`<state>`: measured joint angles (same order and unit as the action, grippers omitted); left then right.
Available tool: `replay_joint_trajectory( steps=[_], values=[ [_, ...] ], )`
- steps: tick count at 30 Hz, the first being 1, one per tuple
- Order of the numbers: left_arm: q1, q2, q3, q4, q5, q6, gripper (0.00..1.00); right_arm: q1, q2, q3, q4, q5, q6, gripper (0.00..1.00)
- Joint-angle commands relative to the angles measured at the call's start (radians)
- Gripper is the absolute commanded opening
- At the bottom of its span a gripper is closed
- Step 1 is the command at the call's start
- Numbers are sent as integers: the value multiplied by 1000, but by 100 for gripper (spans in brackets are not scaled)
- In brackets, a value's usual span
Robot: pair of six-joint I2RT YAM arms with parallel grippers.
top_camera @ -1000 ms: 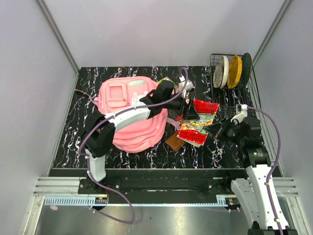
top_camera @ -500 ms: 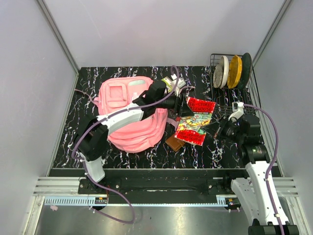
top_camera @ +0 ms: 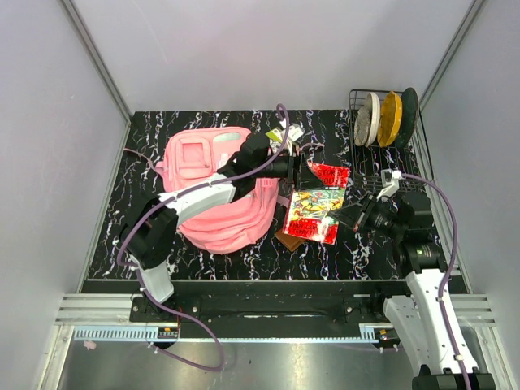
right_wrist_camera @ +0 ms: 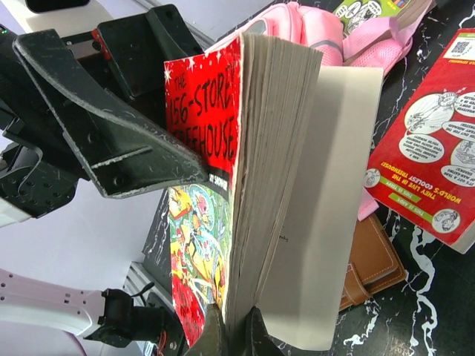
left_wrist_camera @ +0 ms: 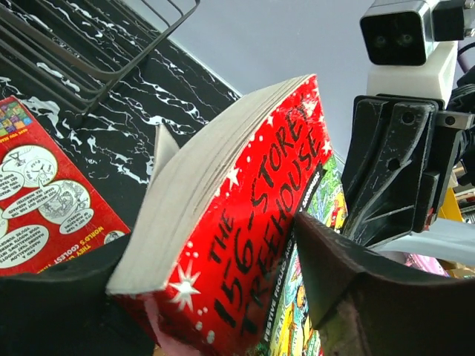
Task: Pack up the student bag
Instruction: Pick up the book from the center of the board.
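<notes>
The pink student bag (top_camera: 207, 199) lies at the left of the table, and its top shows in the right wrist view (right_wrist_camera: 293, 22). A thick red paperback, "The 156-Storey Treehouse" (top_camera: 315, 207), is held up on edge between both grippers. My left gripper (top_camera: 301, 168) reaches over the bag and is closing on the book's title end (left_wrist_camera: 245, 222). My right gripper (top_camera: 348, 221) is shut on the opposite edge, pinching the page block (right_wrist_camera: 271, 185) at the bottom (right_wrist_camera: 231, 330). The back cover (right_wrist_camera: 334, 208) hangs loose.
A second red book lies flat on the table (right_wrist_camera: 438, 163), back cover up (left_wrist_camera: 44, 215). A brown leather wallet (top_camera: 284, 238) lies beside the bag (right_wrist_camera: 375, 259). A green book (top_camera: 284, 134) sits behind the bag. A wire rack with plates (top_camera: 386, 122) stands at the back right.
Both grippers have moved left toward the bag with the red paperback between them. The book was already up off the other red book and tilted onto its edge.
</notes>
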<state>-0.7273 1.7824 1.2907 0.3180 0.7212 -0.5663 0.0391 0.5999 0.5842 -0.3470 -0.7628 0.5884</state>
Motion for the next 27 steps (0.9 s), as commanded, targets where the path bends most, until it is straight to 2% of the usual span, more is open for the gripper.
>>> replay_joint_trajectory(
  steps=[1,4,5,6,7,8,9,10,11,13,16,17,20,23,27],
  values=[
    [2,-46,19,86,69,-4,52,8,-8,6,108,-41,22,0],
    [2,-54,10,72,80,5,31,8,17,11,115,-23,21,0],
    [2,-61,4,64,81,8,13,7,26,16,115,-4,21,0],
    [3,-67,-1,55,75,14,3,8,38,22,117,3,19,0],
    [2,-75,-4,40,58,34,0,8,63,38,118,10,18,0],
    [2,-99,-7,-15,-4,51,0,8,80,51,111,41,25,1],
    [5,-116,-7,-52,-49,71,0,8,92,66,102,63,30,24],
    [5,-135,-11,-81,-107,106,0,7,118,90,102,71,30,33],
    [8,-181,-30,-118,-231,118,0,7,130,103,91,103,50,45],
    [35,-224,-51,-131,-323,117,0,8,153,132,83,122,86,75],
    [101,-299,-76,-143,-407,53,0,8,159,129,98,137,192,91],
    [114,-311,-77,-140,-426,39,0,8,158,109,179,110,241,92],
    [132,-354,-82,-154,-500,-16,0,11,143,39,262,91,362,96],
    [137,-397,-109,-126,-571,-108,0,22,124,-15,281,109,421,96],
    [149,-428,-160,-19,-551,-266,0,76,129,-79,416,125,522,96]
  ],
)
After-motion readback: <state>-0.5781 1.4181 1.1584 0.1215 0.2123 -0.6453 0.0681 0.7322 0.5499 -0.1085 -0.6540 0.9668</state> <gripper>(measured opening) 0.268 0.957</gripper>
